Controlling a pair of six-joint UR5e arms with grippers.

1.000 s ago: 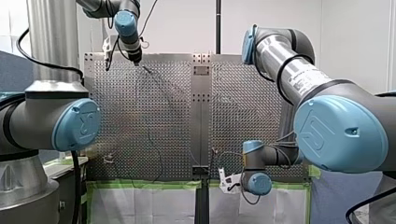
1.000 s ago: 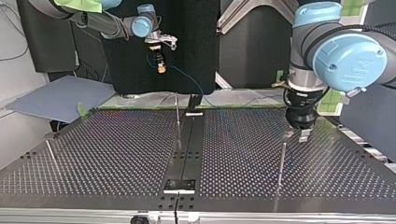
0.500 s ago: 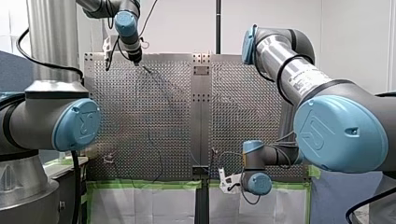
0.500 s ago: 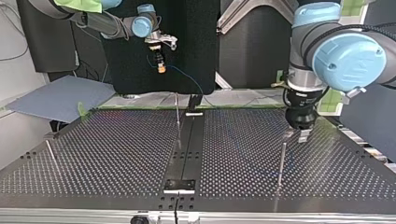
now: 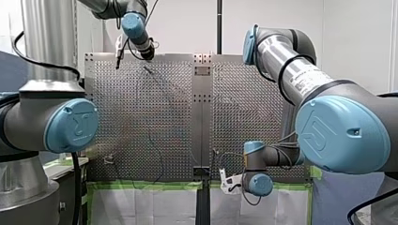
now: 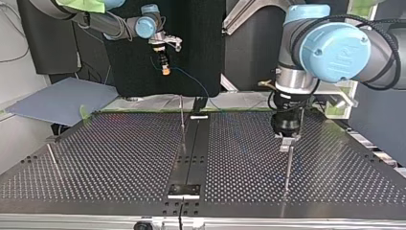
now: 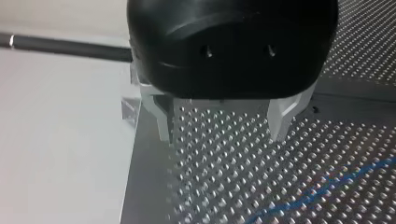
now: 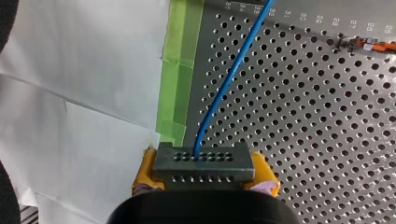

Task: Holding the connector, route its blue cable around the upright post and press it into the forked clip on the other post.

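My right gripper (image 8: 204, 169) has its yellow pads shut on a dark grey connector (image 8: 203, 161). A blue cable (image 8: 233, 74) runs out of the connector over the perforated plate. In the top view this gripper (image 6: 165, 68) hangs high above the plate's far edge, and the cable (image 6: 191, 79) sags down towards the middle upright post (image 6: 182, 120). My left gripper (image 6: 287, 140) hovers low at that view's right, just over the top of another thin post (image 6: 288, 165). Its metal fingers (image 7: 280, 119) stand open with nothing between them, and the cable (image 7: 327, 186) lies ahead of them.
A third thin post (image 6: 52, 155) stands at the top view's left. A black centre rail (image 6: 191, 148) divides the perforated plate. Green tape (image 8: 180, 70) edges the plate. The orange and metal top of one of the posts stands over the plate ahead of my right gripper.
My left arm has swung towards the middle of the top view, bringing its gripper over the post at that view's right. My right gripper has stayed put with the connector.
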